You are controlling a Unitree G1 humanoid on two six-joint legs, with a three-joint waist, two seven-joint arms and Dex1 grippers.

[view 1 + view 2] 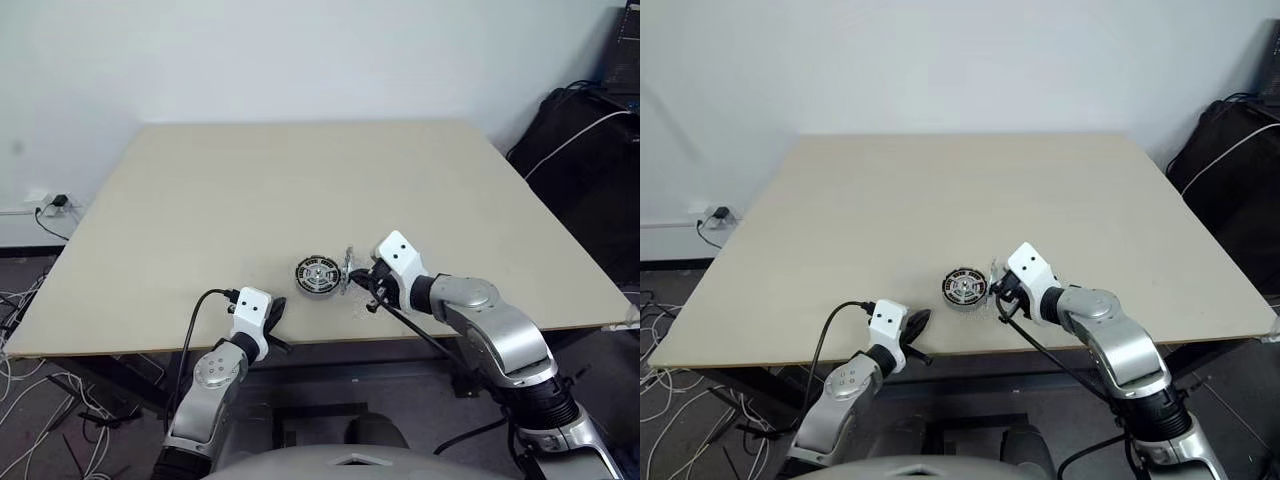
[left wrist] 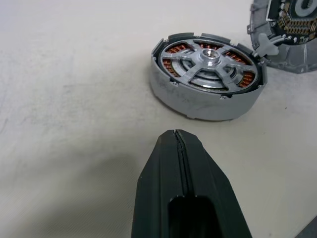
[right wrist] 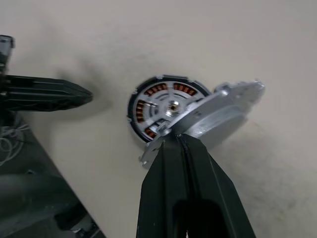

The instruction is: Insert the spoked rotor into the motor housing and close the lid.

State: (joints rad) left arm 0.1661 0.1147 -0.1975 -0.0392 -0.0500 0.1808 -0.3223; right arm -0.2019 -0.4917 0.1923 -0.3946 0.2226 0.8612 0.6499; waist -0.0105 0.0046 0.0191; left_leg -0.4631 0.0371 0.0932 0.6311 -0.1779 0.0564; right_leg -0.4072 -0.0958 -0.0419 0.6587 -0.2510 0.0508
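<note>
Beige and mostly bare, our table (image 1: 300, 190) fills the middle of the frame under a white wall. Near its front edge, at lower centre, sits the motor housing (image 1: 317, 276) with the spoked rotor (image 2: 210, 55) already seated over its copper windings. Our right gripper (image 1: 352, 279) pinches the lid (image 3: 225, 111) by its rim, tilted on edge just right of the housing. Our left gripper (image 1: 277, 316), fingers pressed together, is at lower left of it.
</note>
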